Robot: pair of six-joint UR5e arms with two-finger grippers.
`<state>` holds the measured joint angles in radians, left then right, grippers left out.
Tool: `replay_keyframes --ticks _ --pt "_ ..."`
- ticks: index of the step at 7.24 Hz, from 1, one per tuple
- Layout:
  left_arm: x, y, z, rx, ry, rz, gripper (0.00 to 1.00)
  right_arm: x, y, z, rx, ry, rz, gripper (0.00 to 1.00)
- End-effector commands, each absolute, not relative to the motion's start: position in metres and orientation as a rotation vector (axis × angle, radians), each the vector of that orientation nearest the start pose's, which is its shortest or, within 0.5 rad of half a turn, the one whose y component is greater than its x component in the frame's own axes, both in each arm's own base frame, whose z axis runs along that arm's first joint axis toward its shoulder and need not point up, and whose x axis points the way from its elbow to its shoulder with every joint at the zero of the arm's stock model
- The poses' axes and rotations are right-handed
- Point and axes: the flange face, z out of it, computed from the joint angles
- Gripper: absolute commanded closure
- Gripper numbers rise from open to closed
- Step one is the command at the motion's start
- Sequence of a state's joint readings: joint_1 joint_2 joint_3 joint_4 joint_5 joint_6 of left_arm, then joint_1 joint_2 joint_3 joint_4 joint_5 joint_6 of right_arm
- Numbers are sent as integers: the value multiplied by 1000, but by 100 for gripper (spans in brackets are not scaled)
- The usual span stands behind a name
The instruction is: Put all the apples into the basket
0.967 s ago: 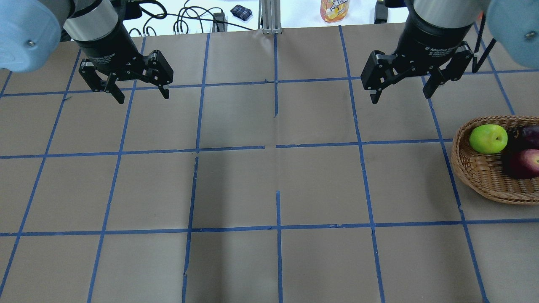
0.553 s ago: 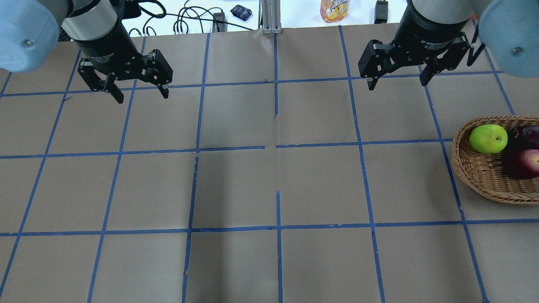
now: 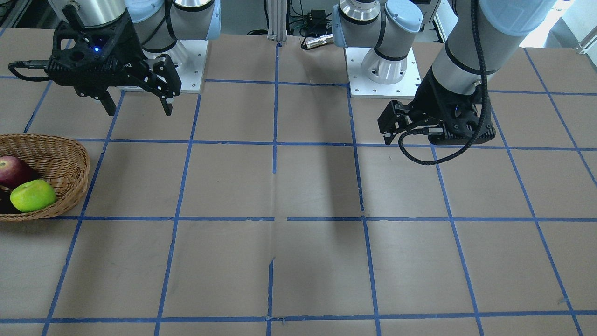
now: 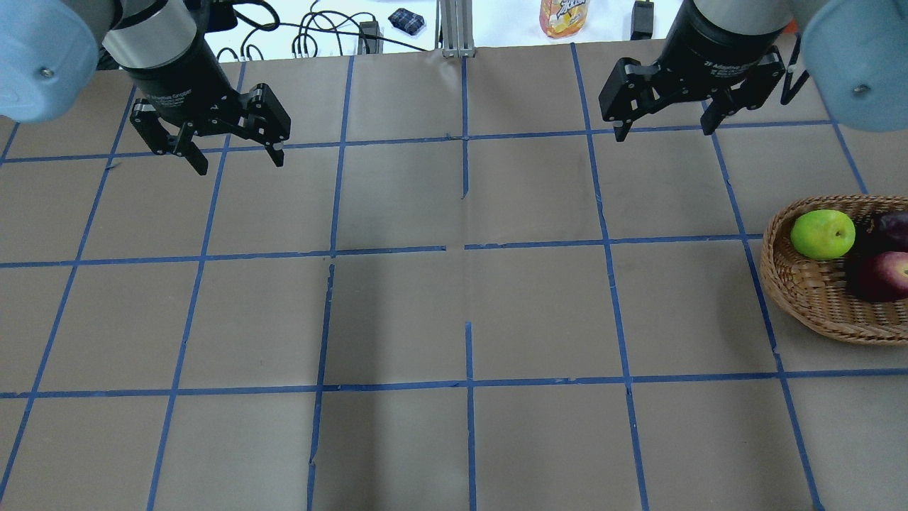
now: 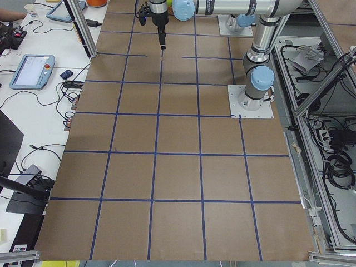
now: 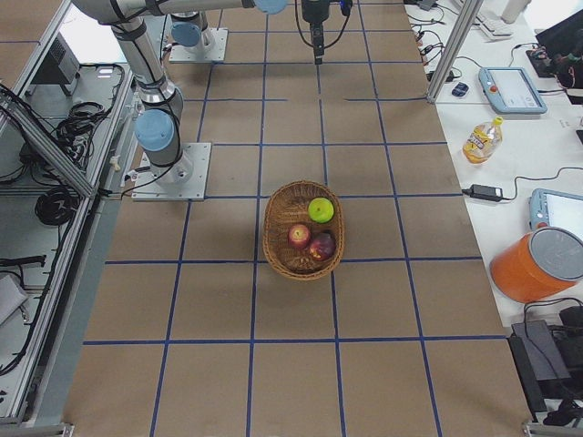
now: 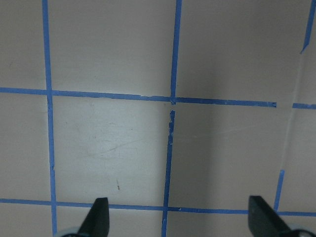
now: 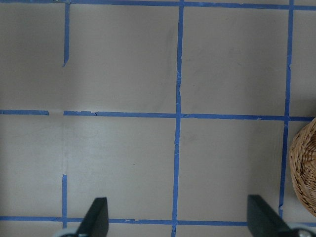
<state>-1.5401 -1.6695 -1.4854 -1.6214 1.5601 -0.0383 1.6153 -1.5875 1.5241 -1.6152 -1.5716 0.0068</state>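
Observation:
The wicker basket (image 4: 816,301) sits on the table's right part, seen too in the front view (image 3: 70,154) and right side view (image 6: 273,228). In it lie the green apple (image 4: 823,234), the maroon-purple apple (image 4: 894,227) and the red apple (image 4: 883,275). My right gripper (image 4: 663,133) is open and empty, raised well behind and to the left of the basket. Its wrist view shows the basket's rim (image 8: 303,173) at the right edge. My left gripper (image 4: 241,165) is open and empty above the far left of the table.
Brown paper with a blue tape grid (image 4: 464,248) covers the table. Beyond the far edge are a juice bottle (image 4: 564,18), cables (image 4: 319,35) and a small dark pouch (image 4: 406,20). The arm bases (image 3: 382,70) stand on the robot's side of the table.
My right gripper has moved away from the basket toward the table's far edge, still open. The left gripper has barely moved. The apples lie still in the basket.

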Motion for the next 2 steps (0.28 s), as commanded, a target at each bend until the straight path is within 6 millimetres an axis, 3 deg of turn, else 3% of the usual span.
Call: replay_keyframes --ticks 1,2 --pt "-118 -531 475 -109 3149 99 0 155 -489 521 -67 3134 -161 0" --pt "-118 -531 475 -109 3149 99 0 155 -489 521 -65 3134 -161 0"
